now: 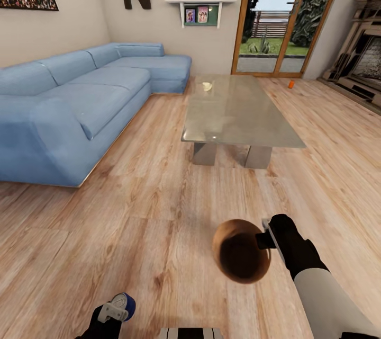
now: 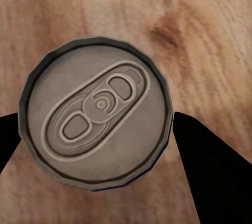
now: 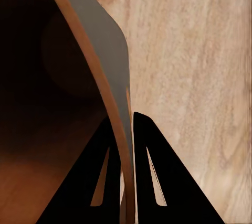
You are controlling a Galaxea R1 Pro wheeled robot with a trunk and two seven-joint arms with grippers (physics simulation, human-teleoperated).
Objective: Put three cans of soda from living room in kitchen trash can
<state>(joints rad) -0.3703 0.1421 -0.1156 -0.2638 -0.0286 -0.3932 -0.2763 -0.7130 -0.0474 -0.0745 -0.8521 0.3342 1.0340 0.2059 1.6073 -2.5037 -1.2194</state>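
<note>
Blue can [image 2: 97, 113] sits gripped in left pincer [image 1: 114, 311]; right pincer [image 3: 126, 182] clamps bin rim [image 3: 113, 103].

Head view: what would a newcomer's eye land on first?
The right hand pinches the rim of the copper-brown trash can, held above the wood floor in the foreground. The left hand, at the bottom edge, grips the blue soda can. Farther off, an orange can stands on the floor by the glass doors.
</note>
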